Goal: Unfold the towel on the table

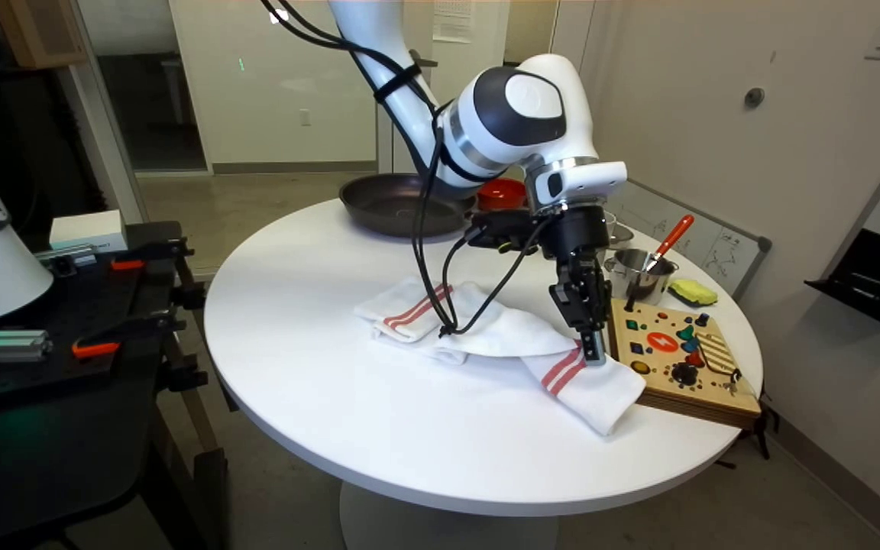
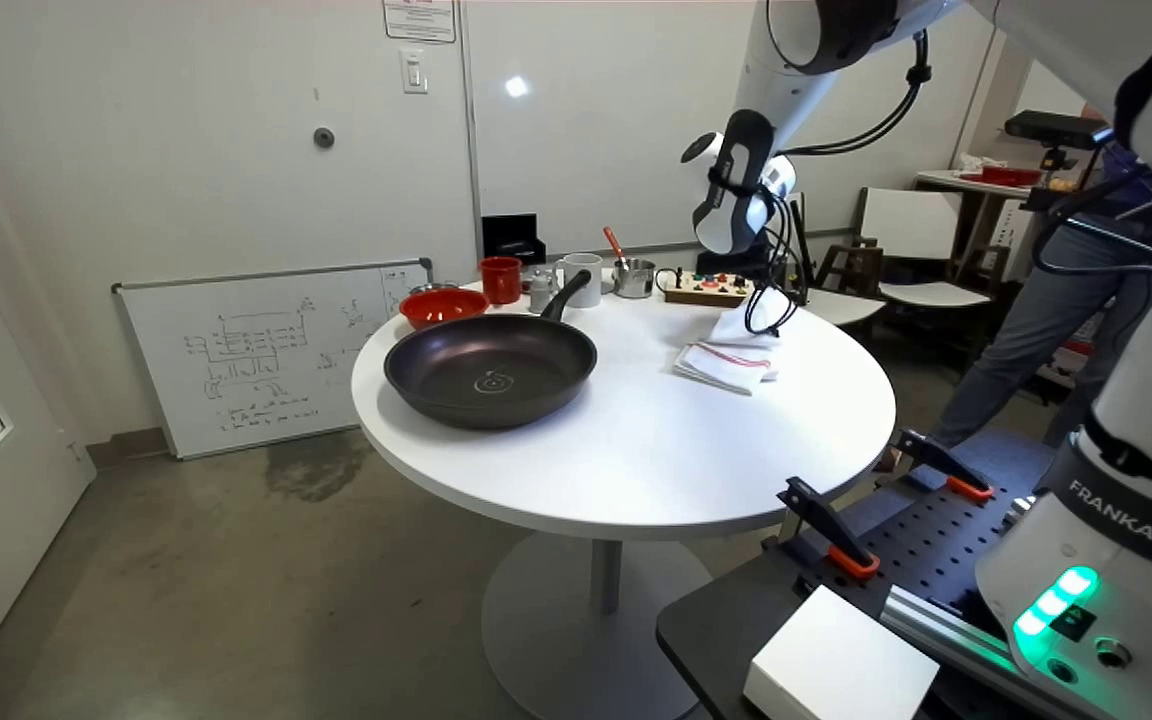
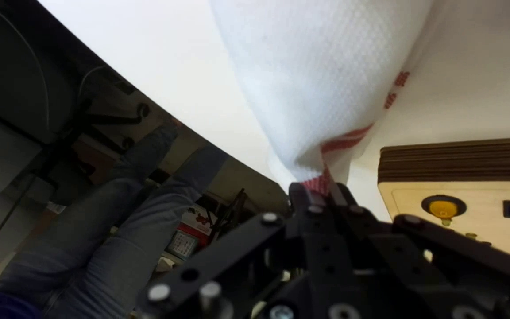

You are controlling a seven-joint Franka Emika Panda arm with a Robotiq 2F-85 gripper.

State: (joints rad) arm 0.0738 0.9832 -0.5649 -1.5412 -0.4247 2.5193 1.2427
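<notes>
Dish towel (image 1: 512, 328), red-striped, lies on the round white table (image 1: 295, 359), its layered end leftmost; farther right, the Robotiq gripper (image 1: 593, 353) is closed on a pinch of striped cloth, beside the wooden switch panel (image 1: 665, 367). Opening a fold seems the step in hand; next, that layer probably needs lifting and laying flat.

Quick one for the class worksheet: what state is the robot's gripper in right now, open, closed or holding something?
Gripper: closed, holding a pinched red-striped bit of the white towel.
</notes>
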